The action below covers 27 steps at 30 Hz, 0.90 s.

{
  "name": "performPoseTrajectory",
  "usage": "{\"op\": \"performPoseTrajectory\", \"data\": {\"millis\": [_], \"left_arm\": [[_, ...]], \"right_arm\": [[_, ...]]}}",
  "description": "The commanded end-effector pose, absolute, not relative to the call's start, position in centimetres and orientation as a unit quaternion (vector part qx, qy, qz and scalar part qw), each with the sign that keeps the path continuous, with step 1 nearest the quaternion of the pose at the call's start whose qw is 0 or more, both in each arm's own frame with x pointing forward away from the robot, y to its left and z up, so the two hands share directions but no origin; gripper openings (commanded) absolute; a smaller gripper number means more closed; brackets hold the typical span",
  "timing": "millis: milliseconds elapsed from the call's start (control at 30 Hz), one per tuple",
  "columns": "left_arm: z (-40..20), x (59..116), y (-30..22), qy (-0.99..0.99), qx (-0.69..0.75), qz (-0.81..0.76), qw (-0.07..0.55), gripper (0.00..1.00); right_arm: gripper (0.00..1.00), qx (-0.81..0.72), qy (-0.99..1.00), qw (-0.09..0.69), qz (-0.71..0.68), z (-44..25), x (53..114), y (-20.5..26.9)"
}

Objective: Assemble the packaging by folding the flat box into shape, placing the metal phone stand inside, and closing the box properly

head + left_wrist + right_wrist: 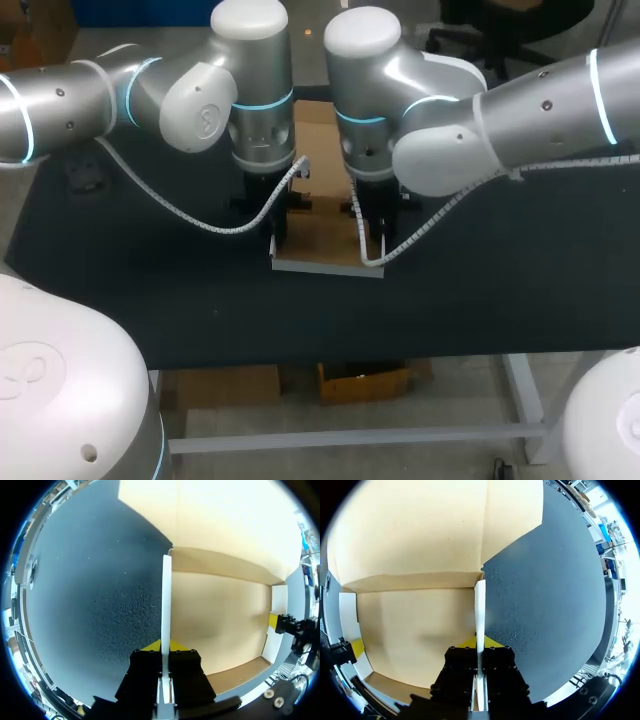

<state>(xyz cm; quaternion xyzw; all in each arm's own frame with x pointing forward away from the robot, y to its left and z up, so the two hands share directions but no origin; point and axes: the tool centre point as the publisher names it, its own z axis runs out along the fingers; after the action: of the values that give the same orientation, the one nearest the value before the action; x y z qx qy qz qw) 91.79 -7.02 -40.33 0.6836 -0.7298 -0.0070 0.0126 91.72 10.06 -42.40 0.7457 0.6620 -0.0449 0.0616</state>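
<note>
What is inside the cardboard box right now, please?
Only bare floor shows inside the cardboard box; nothing lies on it. The left gripper and right gripper, each shut on a side wall, hide the strip beneath them.

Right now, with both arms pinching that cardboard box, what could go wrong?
1. The left gripper and right gripper each pinch a thin upright wall, the left wall and the right wall. Uneven pulling might crease or tear the cardboard.
2. If either gripper slips off, its wall may fall flat.
3. Nothing else pins the box to the table, so it could slide or twist.
</note>
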Motion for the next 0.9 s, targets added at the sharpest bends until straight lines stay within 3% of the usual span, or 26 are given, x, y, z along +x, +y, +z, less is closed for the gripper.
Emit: {"op": "performPoseTrajectory", "data": {"millis": [33, 233, 300, 400, 900], "left_arm": [[-40.2, 91.8, -6.8, -0.730, 0.684, -0.008, 0.011, 0.00], [-40.2, 91.8, -6.8, -0.730, 0.684, -0.008, 0.011, 0.00], [-40.2, 91.8, -6.8, -0.730, 0.684, -0.008, 0.011, 0.00], [-40.2, 91.8, -6.8, -0.730, 0.684, -0.008, 0.011, 0.00], [-40.2, 91.8, -6.8, -0.730, 0.684, -0.008, 0.011, 0.00]], "right_arm": [[0.00, 0.870, 0.450, 0.167, -0.116, -43.1, 91.2, 10.3], [0.00, 0.866, 0.475, 0.132, -0.085, -43.0, 91.1, 10.1], [0.10, 0.862, 0.487, 0.122, -0.071, -42.9, 90.9, 10.2], [0.17, 0.858, 0.503, 0.097, -0.049, -42.9, 90.8, 10.1], [0.22, 0.829, 0.555, -0.014, 0.067, -41.8, 90.2, 9.7]]}}
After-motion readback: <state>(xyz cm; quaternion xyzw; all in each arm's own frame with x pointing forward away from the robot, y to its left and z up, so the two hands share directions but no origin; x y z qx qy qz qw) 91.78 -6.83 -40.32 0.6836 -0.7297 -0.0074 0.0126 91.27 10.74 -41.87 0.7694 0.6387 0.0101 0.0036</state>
